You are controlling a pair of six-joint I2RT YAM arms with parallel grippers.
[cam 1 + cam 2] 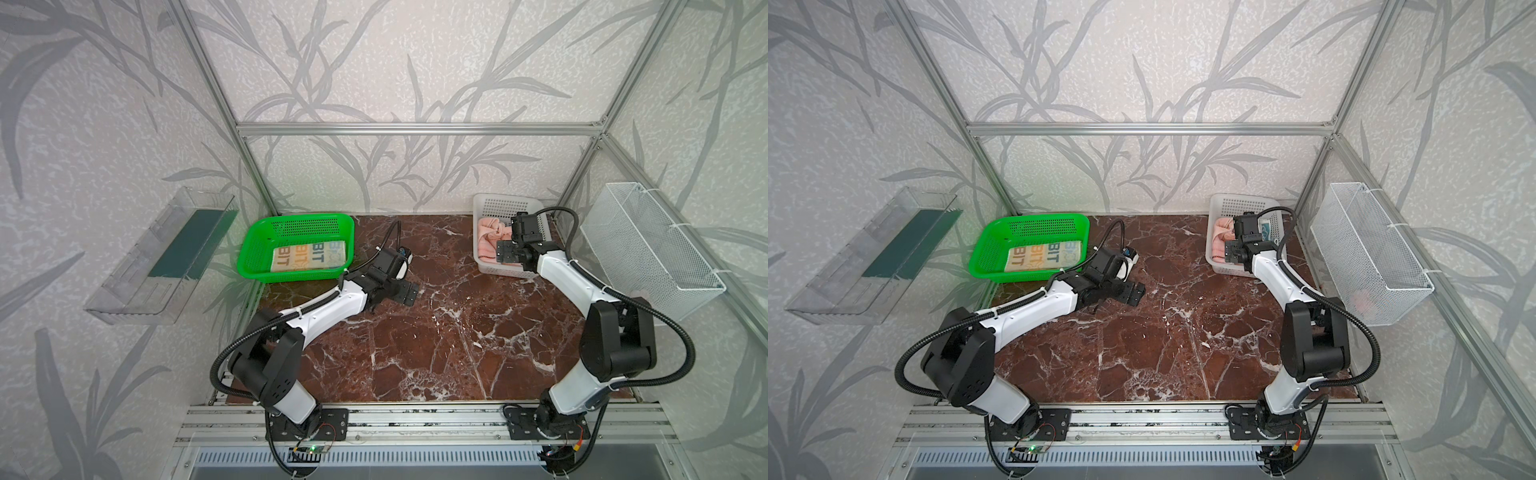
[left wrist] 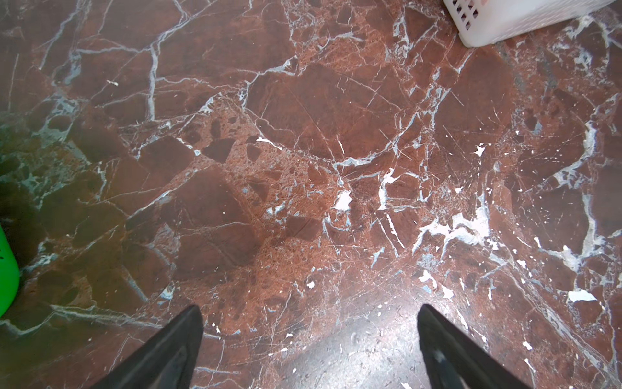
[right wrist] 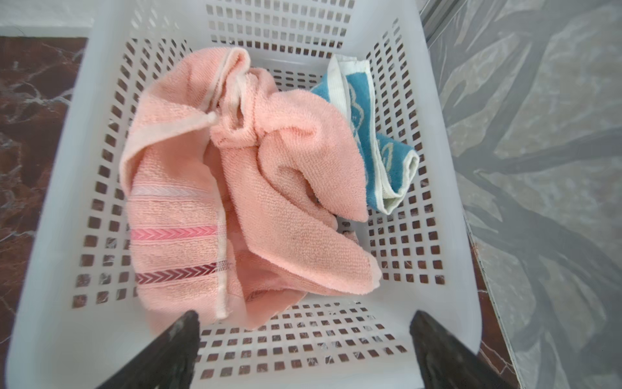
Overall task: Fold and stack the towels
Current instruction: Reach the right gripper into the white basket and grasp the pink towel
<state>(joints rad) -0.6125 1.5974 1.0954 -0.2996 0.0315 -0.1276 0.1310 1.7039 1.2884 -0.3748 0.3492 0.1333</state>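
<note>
Towels lie in baskets, the pink towel crumpled against the teal towel in the white basket, the cream towel flat in the green basket, right gripper wide open above the white basket, left gripper wide open over bare table.

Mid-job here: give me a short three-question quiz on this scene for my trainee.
1. True or false: the folded cream towel with BIT letters lies in the green plastic mesh basket.
2. Which shares the white perforated plastic basket with the crumpled pink terry towel? A) a small teal towel, B) a sponge, C) nothing.
3. Fill in: the open right tool hovers over the ___ basket.
Key: 1 true; 2 A; 3 white.
</note>
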